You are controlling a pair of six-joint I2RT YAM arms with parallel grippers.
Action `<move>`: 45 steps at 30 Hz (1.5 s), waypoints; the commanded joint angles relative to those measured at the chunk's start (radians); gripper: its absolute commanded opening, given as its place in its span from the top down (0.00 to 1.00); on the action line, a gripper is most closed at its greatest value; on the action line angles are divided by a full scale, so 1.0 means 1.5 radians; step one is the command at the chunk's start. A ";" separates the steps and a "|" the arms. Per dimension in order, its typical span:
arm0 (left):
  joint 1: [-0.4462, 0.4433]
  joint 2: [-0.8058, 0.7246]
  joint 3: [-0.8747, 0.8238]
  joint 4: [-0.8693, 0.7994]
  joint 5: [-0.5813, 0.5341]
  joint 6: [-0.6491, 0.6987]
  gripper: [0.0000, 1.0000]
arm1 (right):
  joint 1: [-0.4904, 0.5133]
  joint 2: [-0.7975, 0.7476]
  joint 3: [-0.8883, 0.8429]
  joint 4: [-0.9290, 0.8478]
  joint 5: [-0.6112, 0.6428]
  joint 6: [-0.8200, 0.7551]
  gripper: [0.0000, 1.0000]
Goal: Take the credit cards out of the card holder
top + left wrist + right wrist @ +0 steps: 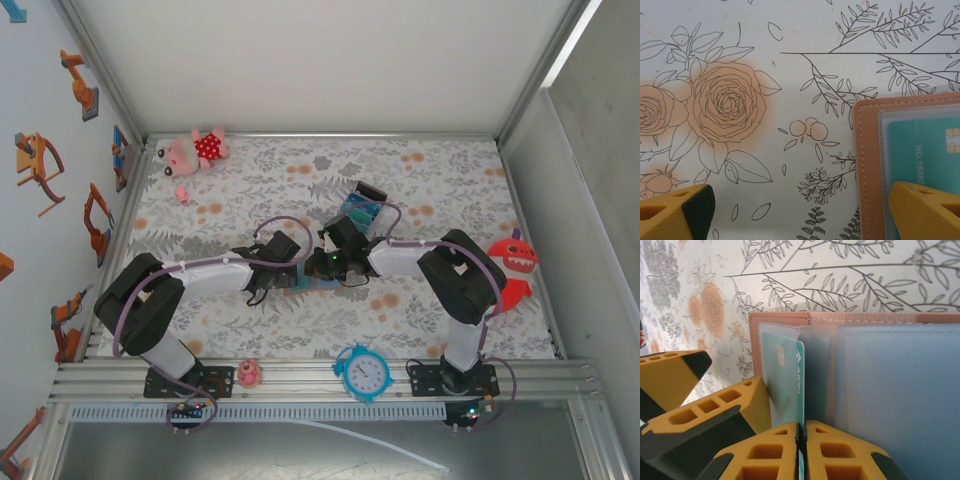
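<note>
The tan leather card holder (790, 319) lies open on the flowered cloth, its blue-grey pockets (890, 390) facing up. A teal credit card (799, 385) stands partly out of the left clear pocket, and my right gripper (801, 440) is shut on its near edge. The left gripper (800, 215) is open wide, with one yellow finger (925, 210) resting on the holder's pocket over the teal card (920, 150) and the other finger (675, 212) off on the cloth. From above, the left gripper (290, 268) and right gripper (325, 262) meet at mid-table over the holder (322, 284).
A small black box with teal-blue cards (360, 203) sits just behind the grippers. A pink plush toy (195, 150) lies at the back left, a red shark toy (512, 265) at the right edge. A blue alarm clock (364, 373) and a small pink object (249, 374) stand on the front rail.
</note>
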 commanded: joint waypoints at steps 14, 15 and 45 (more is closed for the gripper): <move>-0.003 0.038 0.008 -0.056 0.001 -0.006 0.09 | -0.031 -0.042 -0.057 0.083 -0.029 0.016 0.97; -0.003 0.039 0.008 -0.056 0.001 -0.005 0.09 | -0.033 -0.046 -0.059 0.079 -0.029 0.013 0.97; -0.003 0.033 0.018 -0.066 -0.007 -0.003 0.09 | -0.034 -0.105 0.018 -0.189 0.085 -0.114 0.97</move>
